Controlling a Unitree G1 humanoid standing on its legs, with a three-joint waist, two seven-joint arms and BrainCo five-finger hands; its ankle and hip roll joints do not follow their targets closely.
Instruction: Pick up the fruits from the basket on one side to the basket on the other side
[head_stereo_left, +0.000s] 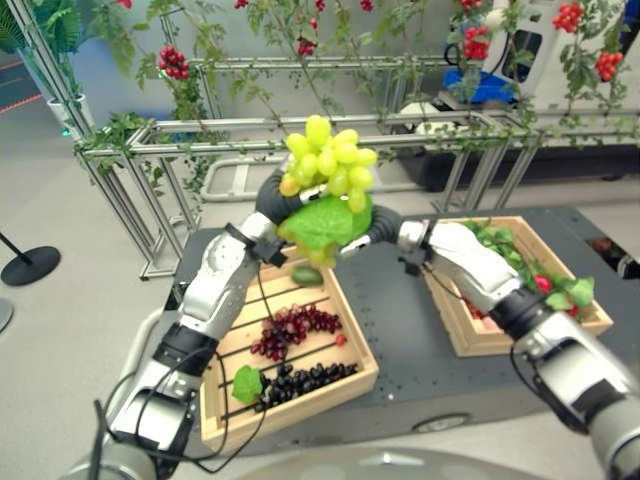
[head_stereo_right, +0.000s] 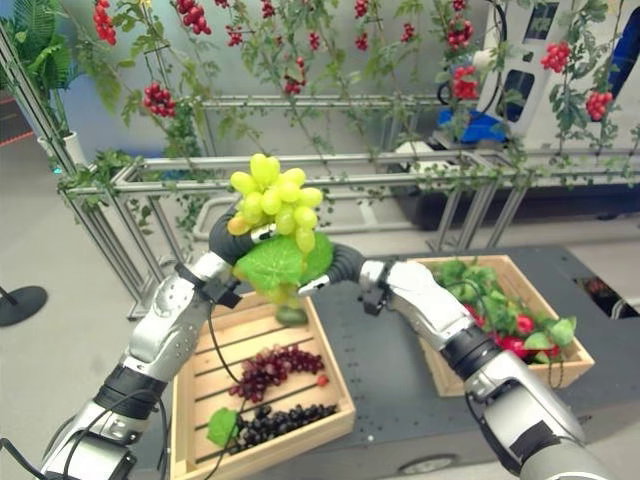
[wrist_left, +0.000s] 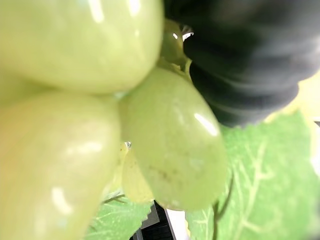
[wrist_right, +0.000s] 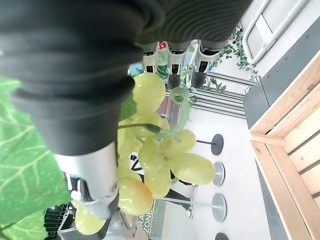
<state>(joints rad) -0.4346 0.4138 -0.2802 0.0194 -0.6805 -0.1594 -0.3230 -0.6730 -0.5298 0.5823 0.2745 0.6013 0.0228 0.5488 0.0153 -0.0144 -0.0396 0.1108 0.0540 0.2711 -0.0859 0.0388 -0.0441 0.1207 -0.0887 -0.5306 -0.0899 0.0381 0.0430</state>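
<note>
Grapes: we saw the green bunch (head_stereo_left: 328, 160) fill the left wrist view (wrist_left: 165, 145), pressed against that camera.
Position: we placed the bunch raised in the air, above the gap between the left crate (head_stereo_left: 290, 350) and the right crate (head_stereo_left: 520, 290), nearer the left one.
Axis: we read the bunch as upright, its leaf (head_stereo_left: 325, 222) hanging below the fruit.
Left hand (head_stereo_left: 272, 200): it met the bunch from the left; a finger showed curled across the front, between fruit and leaf, so we read it as gripping.
Right hand (wrist_right: 170, 57): it met the bunch from the right at equal reach; fingers (wrist_right: 201, 70) looked straight beside the stem (wrist_right: 182, 112), not curled round it.
Judgement: we expected the coming move to be a pass from the left hand to the right hand.
Hidden: we could not make out which hand bore the weight.
</note>
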